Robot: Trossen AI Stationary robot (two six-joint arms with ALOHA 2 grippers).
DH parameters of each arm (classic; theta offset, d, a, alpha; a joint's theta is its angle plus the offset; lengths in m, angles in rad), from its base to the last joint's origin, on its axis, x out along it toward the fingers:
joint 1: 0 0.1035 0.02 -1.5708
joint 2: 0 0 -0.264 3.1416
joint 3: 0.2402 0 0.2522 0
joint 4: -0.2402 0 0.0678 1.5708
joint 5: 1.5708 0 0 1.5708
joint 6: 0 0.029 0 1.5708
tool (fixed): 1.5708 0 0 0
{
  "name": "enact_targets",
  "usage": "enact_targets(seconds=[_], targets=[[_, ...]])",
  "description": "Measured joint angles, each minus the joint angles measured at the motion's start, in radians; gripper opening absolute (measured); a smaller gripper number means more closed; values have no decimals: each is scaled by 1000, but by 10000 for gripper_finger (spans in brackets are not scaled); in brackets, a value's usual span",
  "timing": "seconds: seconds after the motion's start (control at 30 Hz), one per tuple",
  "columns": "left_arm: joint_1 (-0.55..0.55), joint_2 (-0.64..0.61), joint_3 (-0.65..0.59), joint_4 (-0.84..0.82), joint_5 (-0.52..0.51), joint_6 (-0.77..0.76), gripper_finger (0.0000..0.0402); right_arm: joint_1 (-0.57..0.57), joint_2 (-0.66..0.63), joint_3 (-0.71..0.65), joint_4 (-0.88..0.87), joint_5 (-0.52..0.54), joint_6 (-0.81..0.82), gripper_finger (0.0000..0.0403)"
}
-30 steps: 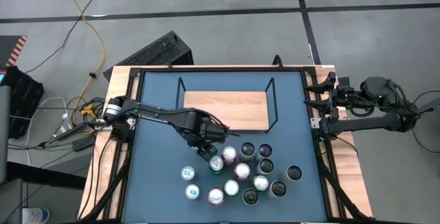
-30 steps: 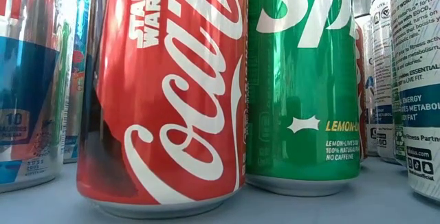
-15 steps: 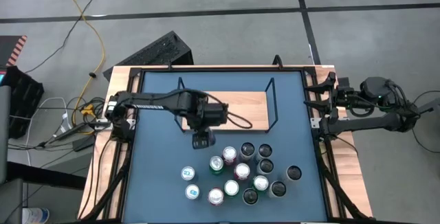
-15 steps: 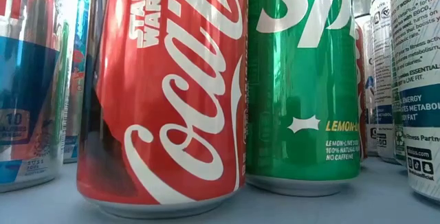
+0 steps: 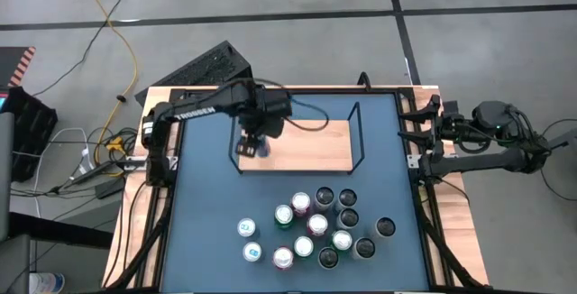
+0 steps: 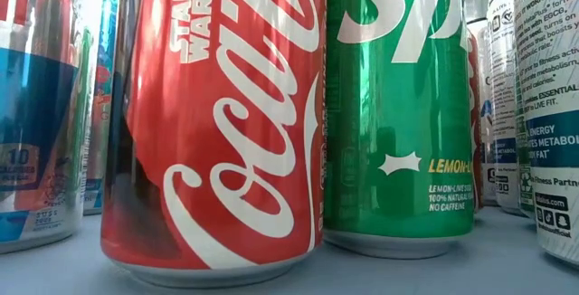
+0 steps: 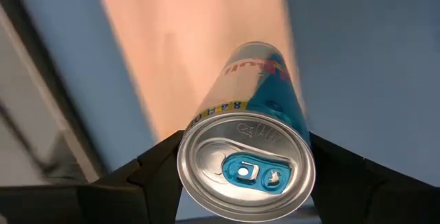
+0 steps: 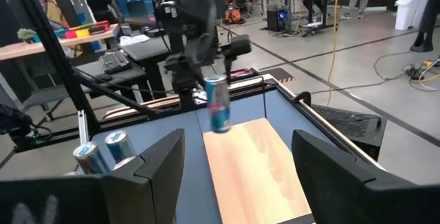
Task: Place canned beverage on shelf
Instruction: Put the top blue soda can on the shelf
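Held can point(image 7: 247, 155): brushed aluminium top, glossy printed blue-silver wall. Shelf point(image 5: 306, 145): light wood board, matt, faint grain; thin black metal wire rails. Bench point(image 5: 207, 222): smooth matt blue top, pale wood edging. Left tool point(image 7: 240, 176): matt black plastic fingers. Red can point(image 6: 217, 123) and green can point(image 6: 403, 105): glossy reflective metal.

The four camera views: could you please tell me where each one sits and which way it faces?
High view: overhead, straight down on the blue tabletop; both arms show.
Low view: at table height, facing the red cola can; no arm shows.
Left wrist view: past the left pincer, gripping the slim blue-and-silver can.
Right wrist view: past the open right pincer, towards the light-wood shelf.
Both wrist views share that can.
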Motion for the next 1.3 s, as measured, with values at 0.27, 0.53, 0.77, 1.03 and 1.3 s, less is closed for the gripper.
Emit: enact_targets(seconds=[0.27, 0.53, 0.77, 1.03, 1.3], targets=[[87, 0, 0, 48, -24, 191, 241, 0, 0, 0, 0, 93, 29, 261], [125, 0, -41, 84, -96, 385, 241, 0, 0, 0, 0, 102, 29, 261], [119, 1, -77, 133, -112, 459, 241, 0, 0, 0, 0, 101, 28, 261], [179, 0, -76, 163, -87, 454, 241, 0, 0, 0, 1, 112, 29, 261], [210, 0, -76, 209, -67, 495, 241, 0, 0, 0, 4, 150, 52, 261]])
